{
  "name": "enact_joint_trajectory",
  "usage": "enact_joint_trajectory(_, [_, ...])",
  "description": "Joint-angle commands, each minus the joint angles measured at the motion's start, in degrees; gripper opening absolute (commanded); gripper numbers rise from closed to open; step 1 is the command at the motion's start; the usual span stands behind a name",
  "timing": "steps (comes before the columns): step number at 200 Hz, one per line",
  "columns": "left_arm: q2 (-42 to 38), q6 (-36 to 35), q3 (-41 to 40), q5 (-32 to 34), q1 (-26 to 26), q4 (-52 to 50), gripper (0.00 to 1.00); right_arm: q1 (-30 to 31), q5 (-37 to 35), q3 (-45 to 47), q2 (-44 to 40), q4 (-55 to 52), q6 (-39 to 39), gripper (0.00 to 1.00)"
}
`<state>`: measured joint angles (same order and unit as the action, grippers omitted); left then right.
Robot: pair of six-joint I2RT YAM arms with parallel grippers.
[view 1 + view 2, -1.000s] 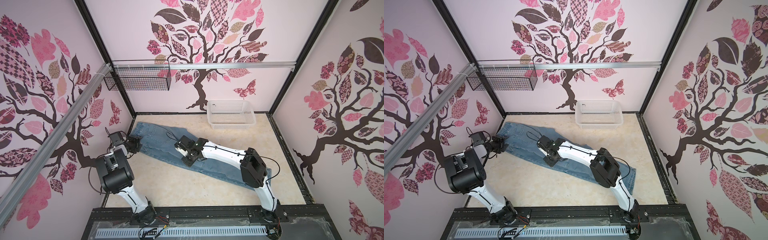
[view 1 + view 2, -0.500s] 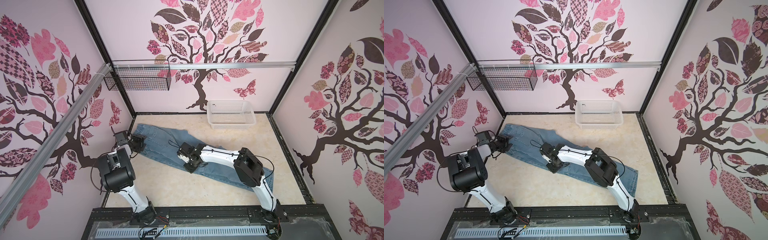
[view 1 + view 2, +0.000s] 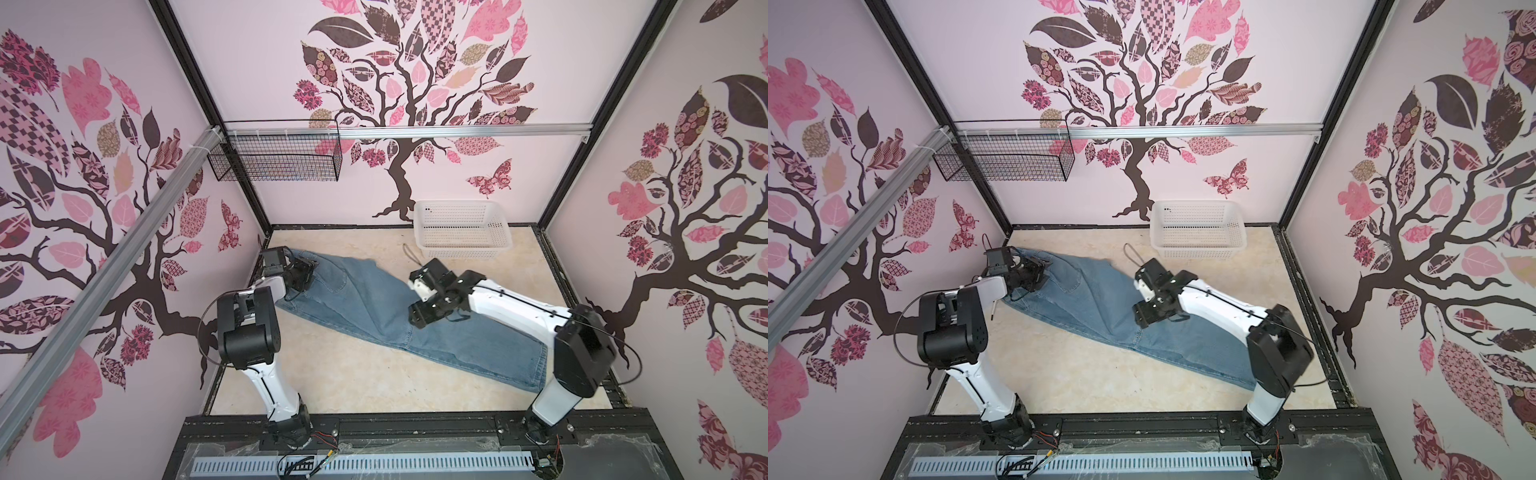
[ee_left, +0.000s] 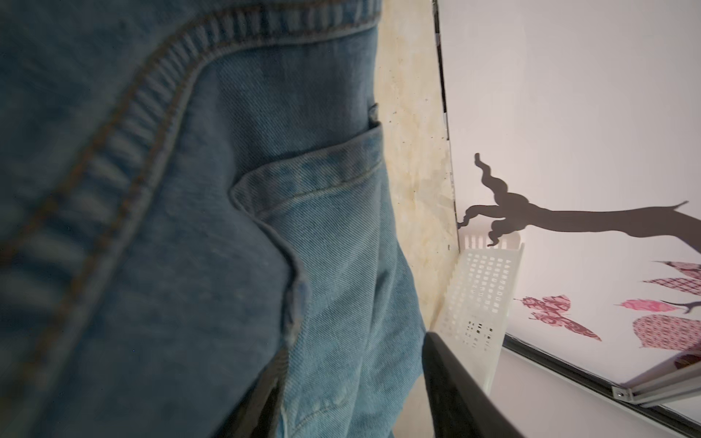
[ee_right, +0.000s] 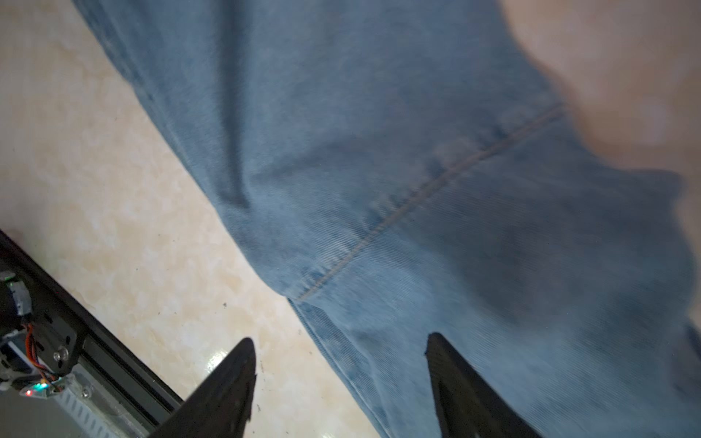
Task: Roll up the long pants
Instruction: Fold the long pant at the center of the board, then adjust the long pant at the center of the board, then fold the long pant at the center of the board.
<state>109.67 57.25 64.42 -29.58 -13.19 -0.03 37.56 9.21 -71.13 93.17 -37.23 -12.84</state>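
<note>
While the long pants lie flat and slantwise across the beige tabletop, waistband at the left gripper, the right gripper hovers, jaws apart, over a leg's edge. The left jaws straddle denim near a back pocket; whether they grip is unclear. The thick, limp cloth looks weighty, likely to drag, best pinched at both corners of one end. A white basket stands by the tree-patterned back wall.

I see my fingers black, the long pants faded light blue, the table mottled cream, the basket white.
</note>
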Motion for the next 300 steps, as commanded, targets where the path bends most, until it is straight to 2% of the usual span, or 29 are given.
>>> enact_joint_trajectory(1, [4.07,-1.06,0.21,2.69,-1.61,-0.68,0.59,-6.30,0.73,7.67,-1.81,-2.24,-3.00,0.64])
enact_joint_trajectory(7, [4.68,-1.26,0.21,3.30,-2.35,-1.24,0.59,-8.02,-0.06,9.34,-2.01,-2.39,-2.99,0.59])
enact_joint_trajectory(15, [5.22,-1.17,-0.04,3.67,-3.66,-1.44,0.59,-9.77,-1.43,11.25,-1.90,-2.91,-2.94,0.45])
enact_joint_trajectory(25, [5.84,-0.18,-0.58,3.59,-5.80,-0.97,0.59,-11.35,-2.34,13.39,-1.53,-2.68,-2.65,0.22])
enact_joint_trajectory(32, [6.14,0.35,-1.00,3.14,-7.52,-0.09,0.59,-12.24,-2.27,14.30,-0.92,-2.49,-2.24,0.00])
enact_joint_trajectory(66, [5.91,0.34,-0.41,2.38,-14.04,-1.29,0.59,-13.63,-3.85,15.41,5.78,-1.00,-0.68,0.00])
enact_joint_trajectory(100, [3.88,0.31,-0.59,1.97,-18.00,-2.85,0.59,-15.74,-7.23,7.59,17.17,-3.14,3.27,0.00])
enact_joint_trajectory(132, [0.58,0.88,-2.32,1.20,-19.38,-3.21,0.59,-23.24,-9.37,-3.92,26.40,-5.41,6.77,0.00])
enact_joint_trajectory(155, [-1.34,0.73,-3.65,0.54,-19.33,-2.76,0.59,-29.31,-4.79,-10.13,28.61,-6.47,7.20,0.00])
enact_joint_trajectory(163, [-1.55,0.39,-3.79,0.18,-19.41,-2.76,0.59,-30.20,-4.28,-9.66,26.25,-5.47,6.98,0.16])
enact_joint_trajectory(174, [-1.65,-0.27,-3.68,0.08,-19.39,-3.66,0.59,-31.90,-4.62,-7.18,21.01,-2.60,6.23,0.30])
enact_joint_trajectory(182, [-1.63,-0.52,-3.70,-0.08,-19.40,-3.75,0.59,-34.11,-4.30,-5.14,17.28,-1.00,5.53,0.49])
enact_joint_trajectory(199, [-1.48,0.05,-4.11,-1.14,-19.31,-2.78,0.59,-40.92,-1.68,-2.28,11.62,-0.23,5.49,0.56])
enact_joint_trajectory(222, [-1.03,0.34,-3.85,-1.99,-19.18,-2.22,0.59,-48.84,-1.36,1.31,7.83,1.43,4.95,0.73])
enact_joint_trajectory(233, [-0.93,0.14,-3.57,-2.04,-19.13,-2.25,0.59,-50.87,-1.19,2.29,7.62,1.99,5.02,0.76])
enact_joint_trajectory(254, [-0.83,-0.18,-2.95,-2.24,-19.00,-3.07,0.59,-51.10,-1.48,1.89,9.86,1.43,5.63,0.79])
enact_joint_trajectory(300, [-2.22,-1.16,-3.44,-1.81,-19.07,-4.23,0.59,-51.12,2.71,3.12,14.66,3.68,5.65,0.79])
